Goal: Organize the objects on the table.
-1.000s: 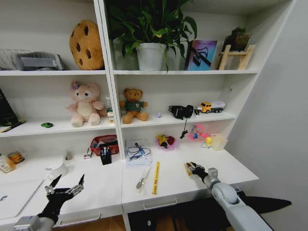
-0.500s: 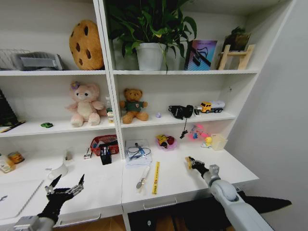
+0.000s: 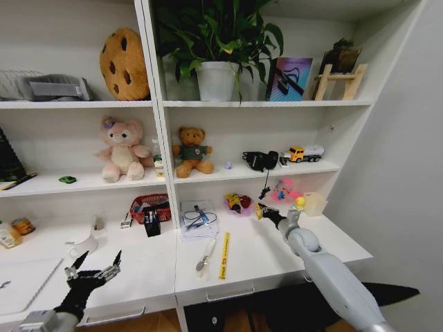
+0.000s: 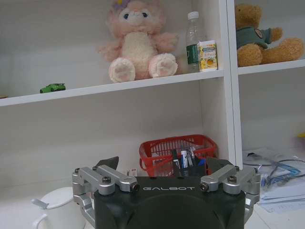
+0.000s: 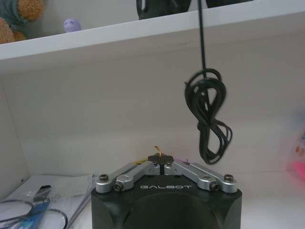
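The right gripper (image 3: 261, 210), jaws closed on a small yellow-brown item (image 5: 157, 153), hangs over the long white table (image 3: 277, 257) at about three o'clock from the stack of papers (image 3: 199, 220) and should lower gently before releasing, while the left gripper (image 3: 93, 271) idles open-jawed at the table's near left edge.

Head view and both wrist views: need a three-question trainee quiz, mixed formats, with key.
1. True or false: the left gripper, near the front edge of the table, has its jaws spread open.
2. Multiple choice: the right gripper is
A) over the table, to the right of the yellow ruler
B) up on the top shelf beside the potted plant
C) inside the red basket
3. Short answer: in the right wrist view, what dangles from the shelf beyond the shut jaws?

Key: 1 true; 2 A; 3 a coiled black cable.
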### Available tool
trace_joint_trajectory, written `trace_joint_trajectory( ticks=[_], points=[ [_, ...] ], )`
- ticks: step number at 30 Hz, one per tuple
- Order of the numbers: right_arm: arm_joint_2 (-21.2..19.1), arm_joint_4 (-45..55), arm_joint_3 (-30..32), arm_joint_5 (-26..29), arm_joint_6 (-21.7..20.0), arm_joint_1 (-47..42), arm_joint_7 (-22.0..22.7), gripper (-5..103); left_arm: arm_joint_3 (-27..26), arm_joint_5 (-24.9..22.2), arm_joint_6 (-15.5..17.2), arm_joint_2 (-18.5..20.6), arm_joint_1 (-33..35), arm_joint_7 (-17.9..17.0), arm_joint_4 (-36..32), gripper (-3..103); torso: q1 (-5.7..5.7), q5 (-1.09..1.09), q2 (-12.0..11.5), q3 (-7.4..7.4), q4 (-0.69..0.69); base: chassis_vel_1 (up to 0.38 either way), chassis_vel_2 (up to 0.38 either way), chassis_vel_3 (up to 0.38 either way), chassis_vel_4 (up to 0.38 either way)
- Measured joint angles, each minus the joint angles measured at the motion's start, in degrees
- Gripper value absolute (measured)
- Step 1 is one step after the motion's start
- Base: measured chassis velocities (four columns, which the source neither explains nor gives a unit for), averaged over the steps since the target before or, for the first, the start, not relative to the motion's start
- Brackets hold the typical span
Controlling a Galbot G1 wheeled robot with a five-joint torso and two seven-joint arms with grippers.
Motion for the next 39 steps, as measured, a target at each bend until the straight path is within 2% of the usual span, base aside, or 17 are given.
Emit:
trace_joint_trajectory(
  ticks=[3, 9, 15, 19, 34, 37, 38, 39],
  points=[
    [1.17, -1.27, -0.98, -0.63, 0.40, 1.81, 0.58, 0, 0.00, 0.00, 0.00, 0.00, 0.00, 0.00, 0.00, 100, 0.00, 0.00, 0.00, 0.00, 0.00, 0.000, 0.000, 0.000, 0.000],
    [6.85, -8.98, -3.26, -3.78, 2.59, 6.92, 1.75, 0, 0.00, 0.00, 0.00, 0.00, 0.00, -0.01, 0.00, 100, 0.00, 0.01, 0.00, 0.00, -0.01, 0.000, 0.000, 0.000, 0.000],
    [12.29, -20.04, -4.33, -7.88, 5.89, 10.80, -0.18, 0, 0.00, 0.00, 0.00, 0.00, 0.00, -0.01, 0.00, 100, 0.00, 0.01, 0.00, 0.00, 0.00, 0.000, 0.000, 0.000, 0.000],
    [14.30, -25.35, -3.77, -10.04, 7.84, 13.07, -1.35, 0, 0.00, 0.00, 0.00, 0.00, 0.00, -0.02, 0.00, 100, 0.00, 0.01, 0.00, 0.00, 0.00, 0.000, 0.000, 0.000, 0.000],
    [15.25, -32.85, -2.00, -10.28, 11.22, 14.62, -3.38, 0, 0.00, 0.00, 0.00, 0.00, 0.00, -0.01, 0.00, 100, -0.01, 0.02, 0.01, 0.00, -0.01, 0.000, 0.000, 0.000, 0.000],
    [15.77, -33.65, -2.01, -10.43, 12.22, 14.67, -3.40, 2, 0.00, 0.00, 0.00, 0.00, 0.00, -0.02, 0.00, 100, -0.01, 0.02, 0.01, 0.00, 0.01, 0.000, 0.000, 0.000, 0.000],
    [15.94, -33.90, -2.01, -10.52, 12.49, 14.76, -3.40, 13, 0.00, 0.00, 0.00, 0.00, 0.00, -0.02, 0.00, 100, -0.01, 0.02, 0.01, 0.00, 0.00, 0.000, 0.000, 0.000, 0.000],
    [16.02, -33.93, -1.91, -10.62, 12.48, 14.82, -3.43, 13, 0.00, 0.00, 0.00, 0.00, 0.00, -0.02, 0.00, 100, -0.01, 0.02, 0.00, 0.00, 0.00, 0.000, 0.000, 0.000, 0.000]
  ],
)
